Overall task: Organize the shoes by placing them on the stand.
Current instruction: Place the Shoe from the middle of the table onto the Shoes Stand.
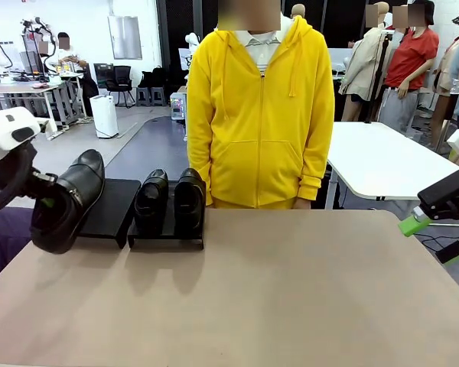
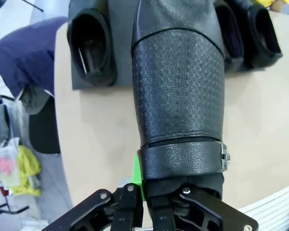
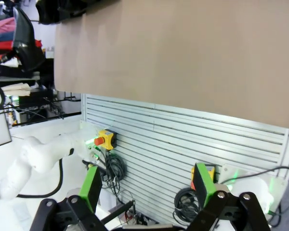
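The left gripper (image 2: 149, 202) is clamped tight on the heel end of a black shoe (image 1: 65, 202) and holds it up in the air, just beside the left end of the stand (image 1: 111, 208). Two shoes (image 1: 170, 200) sit side by side on the right part of the stand, and one more (image 2: 91, 45) sits on its left part. The right gripper (image 3: 149, 197) waits wide open with nothing in it, far to the right of the stand. This looks like the last shoe. Next, it likely needs lowering onto the bare spot on the stand, toe pointing like the others.
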Robot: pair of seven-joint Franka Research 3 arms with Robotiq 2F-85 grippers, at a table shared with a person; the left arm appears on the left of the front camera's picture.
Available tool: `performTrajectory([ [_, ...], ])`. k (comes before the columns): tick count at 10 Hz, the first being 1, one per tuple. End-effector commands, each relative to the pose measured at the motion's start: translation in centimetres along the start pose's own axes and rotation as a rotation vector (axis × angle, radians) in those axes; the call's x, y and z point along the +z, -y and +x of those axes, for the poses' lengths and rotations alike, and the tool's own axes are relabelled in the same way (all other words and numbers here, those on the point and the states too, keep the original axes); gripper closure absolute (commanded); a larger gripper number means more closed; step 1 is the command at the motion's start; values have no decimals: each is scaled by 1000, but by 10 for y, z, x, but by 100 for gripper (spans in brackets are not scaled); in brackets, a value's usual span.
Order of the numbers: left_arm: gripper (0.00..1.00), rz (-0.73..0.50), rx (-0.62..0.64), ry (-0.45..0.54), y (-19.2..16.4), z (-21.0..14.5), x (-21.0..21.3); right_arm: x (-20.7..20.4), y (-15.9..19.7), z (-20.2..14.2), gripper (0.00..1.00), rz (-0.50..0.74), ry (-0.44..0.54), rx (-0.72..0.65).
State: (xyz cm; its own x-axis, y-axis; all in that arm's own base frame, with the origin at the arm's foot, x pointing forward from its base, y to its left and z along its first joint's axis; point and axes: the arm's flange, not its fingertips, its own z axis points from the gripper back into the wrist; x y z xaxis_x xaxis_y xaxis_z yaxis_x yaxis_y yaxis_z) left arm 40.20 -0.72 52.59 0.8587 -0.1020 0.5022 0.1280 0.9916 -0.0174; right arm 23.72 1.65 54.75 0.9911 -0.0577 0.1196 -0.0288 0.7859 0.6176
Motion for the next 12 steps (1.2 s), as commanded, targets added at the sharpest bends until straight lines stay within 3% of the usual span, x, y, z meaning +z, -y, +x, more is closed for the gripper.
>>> performTrajectory([
  [1,100,-28,-44,-31,-13,44,-20,2,-4,1,0,27,2,-12],
  [3,100,-58,-69,-37,-18,82,-58,2,-4,1,0,27,2,-12],
  [7,100,-52,87,-109,-21,129,-123,2,-4,1,0,27,2,-12],
  [12,100,-46,92,-87,-21,152,-157,2,-4,1,0,27,2,-12],
])
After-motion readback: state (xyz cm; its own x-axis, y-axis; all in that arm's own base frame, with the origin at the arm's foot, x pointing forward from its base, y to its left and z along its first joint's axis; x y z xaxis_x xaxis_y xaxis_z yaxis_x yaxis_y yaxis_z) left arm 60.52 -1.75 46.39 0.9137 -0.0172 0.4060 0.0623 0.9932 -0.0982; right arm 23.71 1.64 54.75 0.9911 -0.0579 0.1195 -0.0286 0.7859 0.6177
